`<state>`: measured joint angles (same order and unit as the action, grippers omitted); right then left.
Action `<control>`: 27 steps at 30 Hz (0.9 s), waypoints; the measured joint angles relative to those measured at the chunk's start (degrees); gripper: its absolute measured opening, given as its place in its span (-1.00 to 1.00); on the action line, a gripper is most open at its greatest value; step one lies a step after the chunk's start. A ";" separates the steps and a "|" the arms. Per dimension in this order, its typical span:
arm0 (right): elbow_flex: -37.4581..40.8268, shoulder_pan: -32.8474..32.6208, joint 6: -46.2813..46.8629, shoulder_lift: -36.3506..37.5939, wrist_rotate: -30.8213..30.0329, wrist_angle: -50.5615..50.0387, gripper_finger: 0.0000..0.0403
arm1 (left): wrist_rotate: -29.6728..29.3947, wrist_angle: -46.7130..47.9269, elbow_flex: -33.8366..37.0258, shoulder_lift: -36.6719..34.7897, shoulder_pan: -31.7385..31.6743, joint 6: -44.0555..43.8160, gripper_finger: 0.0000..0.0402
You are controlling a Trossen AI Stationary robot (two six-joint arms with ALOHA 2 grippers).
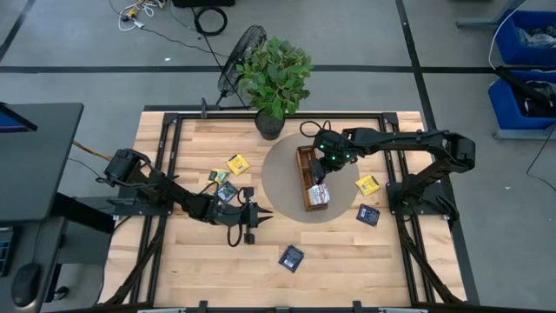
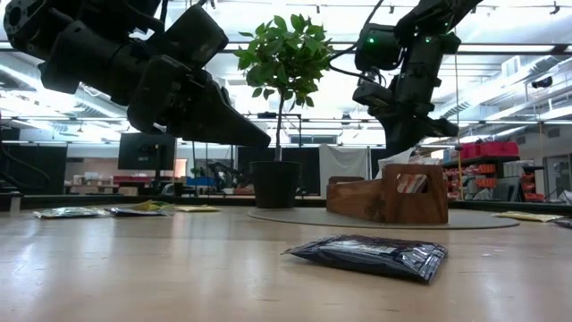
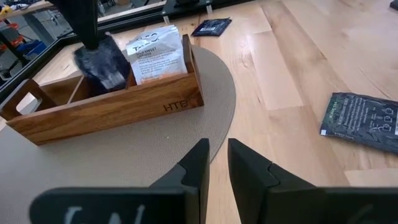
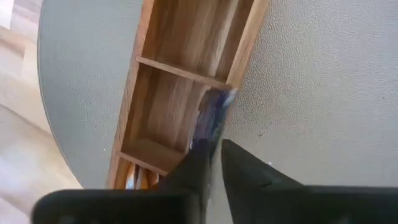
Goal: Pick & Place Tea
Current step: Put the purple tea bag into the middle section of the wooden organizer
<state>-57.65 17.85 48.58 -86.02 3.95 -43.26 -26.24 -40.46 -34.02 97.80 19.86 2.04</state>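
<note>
1. A crinkled dark sachet (image 2: pixel 368 255) lies flat nearest on the wooden bench (image 1: pixel 347 252), open boards around it.
2. Left hand (image 1: pixel 250 217) hovers beside the round grey mat (image 1: pixel 282 174), fingers nearly together, empty.
3. Right hand (image 4: pixel 214 146) pinches a navy sachet (image 4: pixel 208 121) over the wooden tray (image 1: pixel 306 169), at its rim.
4. More sachets (image 1: pixel 236 163) lie scattered.
</note>
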 joint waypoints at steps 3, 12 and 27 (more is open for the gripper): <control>0.00 0.00 -0.55 0.00 1.69 0.21 -0.62 | 0.00 0.01 0.00 0.00 0.00 0.00 -0.69; 0.00 -0.07 -6.72 1.55 6.80 3.95 -0.26 | 0.00 0.04 0.00 0.00 0.00 -0.94 -0.69; 0.00 -11.99 -14.39 13.19 -19.64 0.47 -0.27 | 3.69 0.04 0.00 0.00 -0.46 -1.68 -0.69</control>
<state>-57.65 5.86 34.19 -72.83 -15.69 -42.80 -22.55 -40.42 -34.02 97.80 19.40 0.37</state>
